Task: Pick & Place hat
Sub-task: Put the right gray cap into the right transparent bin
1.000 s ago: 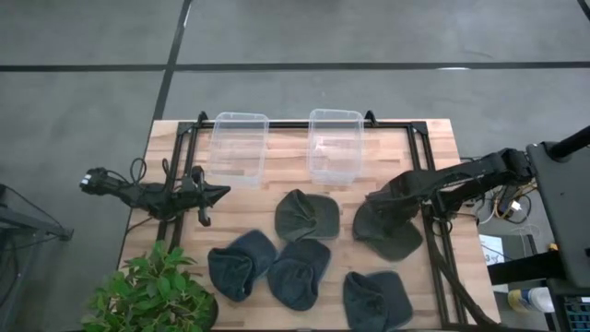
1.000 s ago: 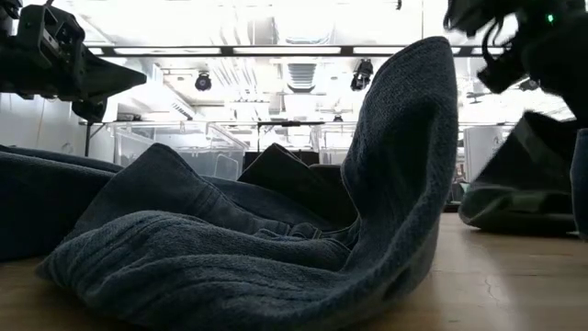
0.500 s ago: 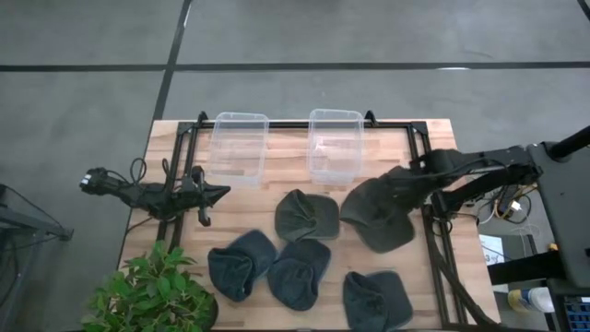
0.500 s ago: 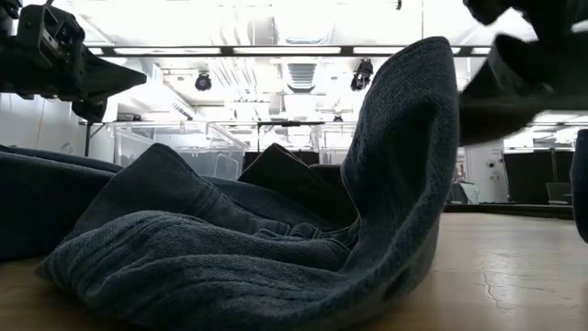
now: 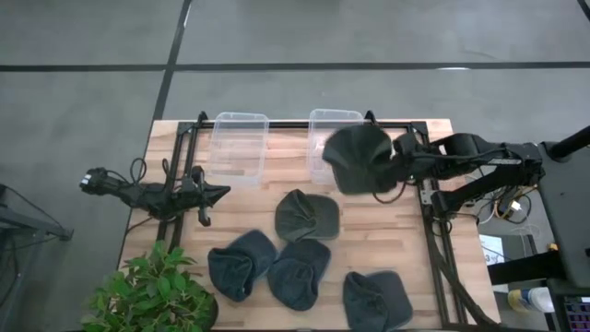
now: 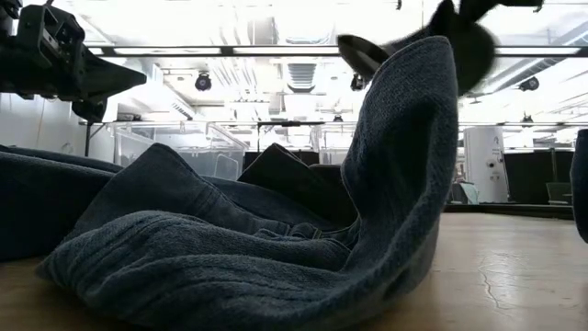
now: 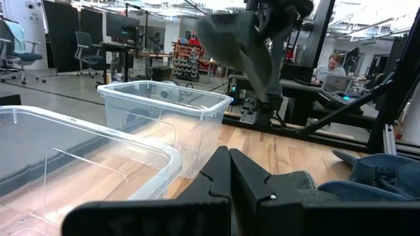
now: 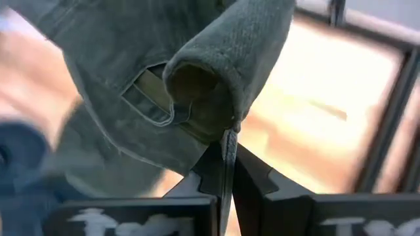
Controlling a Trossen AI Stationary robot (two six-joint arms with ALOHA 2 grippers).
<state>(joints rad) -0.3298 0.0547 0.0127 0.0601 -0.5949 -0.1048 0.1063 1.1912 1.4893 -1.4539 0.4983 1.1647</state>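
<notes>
A dark grey-green hat point(image 5: 358, 159) hangs in the air over the near right part of the right clear bin point(image 5: 334, 129). My right gripper point(image 5: 398, 166) is shut on it, reaching in from the table's right side. The left wrist view shows the hat point(image 7: 241, 44) high above the bins, and the low view shows the hat point(image 6: 464, 39) at the top. In the right wrist view the hat point(image 8: 164, 78) fills the picture above the right gripper point(image 8: 224, 164). My left gripper point(image 5: 219, 192) waits shut near the table's left side, holding nothing. My right gripper pinches the hat's thick rolled edge point(image 8: 226, 131) between its two fingers, slanting down from the table's right side. The hat is lifted clear of the table and spreads out beyond the fingertips, crumpled, above the right bin.
Several more dark hats lie on the table: hat point(image 5: 307, 215), hat point(image 5: 241, 263), hat point(image 5: 298, 272), hat point(image 5: 376, 300). A second clear bin point(image 5: 239, 148) stands left of the first. A potted plant point(image 5: 152, 295) sits at the near left corner. One hat point(image 6: 276, 230) blocks much of the low view.
My right gripper has lifted the hat off the table's right part and carried it up, toward the far edge and to the left, until it hangs over the right bin. The hat has left the table entirely. The left arm has kept still.
</notes>
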